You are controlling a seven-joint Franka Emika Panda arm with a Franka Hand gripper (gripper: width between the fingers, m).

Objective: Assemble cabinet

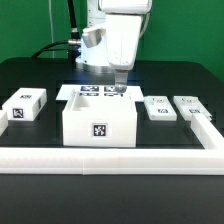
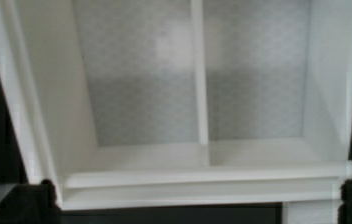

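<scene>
The cabinet (image 1: pixel 97 122) is a large white open-topped box with a tag on its front, at the table's middle. In the wrist view the cabinet (image 2: pixel 137 90) fills the frame, with a thin divider (image 2: pixel 201 80) splitting its inside into two compartments. My gripper (image 1: pixel 117 90) hangs just above the cabinet's end wall, towards the exterior view's right. In the wrist view my gripper (image 2: pixel 194 198) looks open, with dark finger edges at both sides of one cabinet wall. It holds nothing.
The marker board (image 1: pixel 88 91) lies behind the cabinet. One tagged white block (image 1: pixel 25 105) sits at the exterior view's left, and two more (image 1: pixel 157 107) (image 1: pixel 187 103) at its right. A long white border rail (image 1: pixel 100 158) runs along the front and right.
</scene>
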